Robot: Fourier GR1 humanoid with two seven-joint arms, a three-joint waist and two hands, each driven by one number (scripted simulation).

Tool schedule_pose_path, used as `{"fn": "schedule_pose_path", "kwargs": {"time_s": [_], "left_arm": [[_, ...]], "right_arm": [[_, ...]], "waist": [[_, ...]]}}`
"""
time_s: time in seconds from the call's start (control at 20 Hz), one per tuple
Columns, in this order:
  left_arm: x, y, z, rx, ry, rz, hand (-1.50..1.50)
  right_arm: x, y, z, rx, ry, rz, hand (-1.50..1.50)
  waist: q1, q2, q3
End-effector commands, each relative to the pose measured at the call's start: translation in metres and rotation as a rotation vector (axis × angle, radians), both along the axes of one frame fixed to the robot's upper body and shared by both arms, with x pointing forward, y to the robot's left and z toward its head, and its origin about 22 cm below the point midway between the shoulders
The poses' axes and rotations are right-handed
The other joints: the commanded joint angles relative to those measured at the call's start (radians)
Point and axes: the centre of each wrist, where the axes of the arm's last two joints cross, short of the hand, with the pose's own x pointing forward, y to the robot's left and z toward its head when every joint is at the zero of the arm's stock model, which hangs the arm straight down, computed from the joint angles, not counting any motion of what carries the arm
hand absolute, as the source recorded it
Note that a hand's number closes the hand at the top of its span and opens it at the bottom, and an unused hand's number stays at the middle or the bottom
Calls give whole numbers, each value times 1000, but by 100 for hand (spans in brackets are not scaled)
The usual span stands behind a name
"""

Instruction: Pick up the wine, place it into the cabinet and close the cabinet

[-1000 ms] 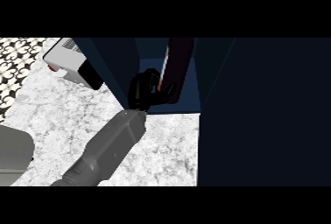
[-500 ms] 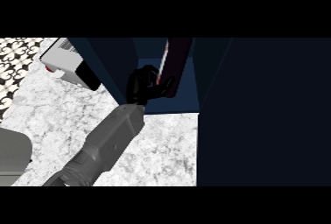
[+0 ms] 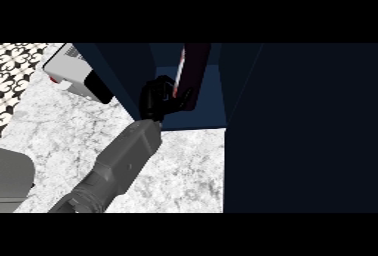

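Wine bottle held inside the open cabinet

One robot hand (image 3: 159, 100) curls around the dark wine bottle (image 3: 193, 70), which stands upright within the navy cabinet (image 3: 221, 95) at the far edge of the marbled surface (image 3: 66, 130). A white box (image 3: 74, 72) sits near the far left corner.

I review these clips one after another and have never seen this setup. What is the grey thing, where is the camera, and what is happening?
The camera sits at the robot's head and looks steeply down at a speckled white counter. The grey shape is a forearm ending in a black robot hand; which arm it is cannot be told. The hand is curled round a dark wine bottle and reaches into the open dark blue cabinet. A white and black box lies at the upper left. The other hand is out of view.
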Motion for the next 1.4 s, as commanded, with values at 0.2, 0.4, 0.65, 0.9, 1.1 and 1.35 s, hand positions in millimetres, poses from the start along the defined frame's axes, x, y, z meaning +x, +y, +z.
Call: {"fn": "schedule_pose_path", "kwargs": {"time_s": [0.2,0.4,0.65,0.9,1.1,1.35], "left_arm": [[-2,13,-11,3,-106,68,-150],[4,23,0,9,-149,26,-150],[-3,5,-2,11,-200,7,-150],[-14,7,-7,37,-200,-8,-150],[-28,-3,-5,58,-227,-76,-150],[-60,-2,9,34,-224,-191,-150]], "right_arm": [[1,-2,-2,0,-21,-22,-150],[-3,2,-7,-7,15,-40,-150],[-8,-4,11,-16,-13,-31,-150],[7,-5,-9,-23,19,-65,-150],[9,2,10,-29,-2,-41,-150],[-7,15,12,-34,16,-51,-150]], "waist": [[10,0,0],[39,-11,1],[49,-18,1],[79,-25,2],[85,-26,2],[78,-26,2]]}}
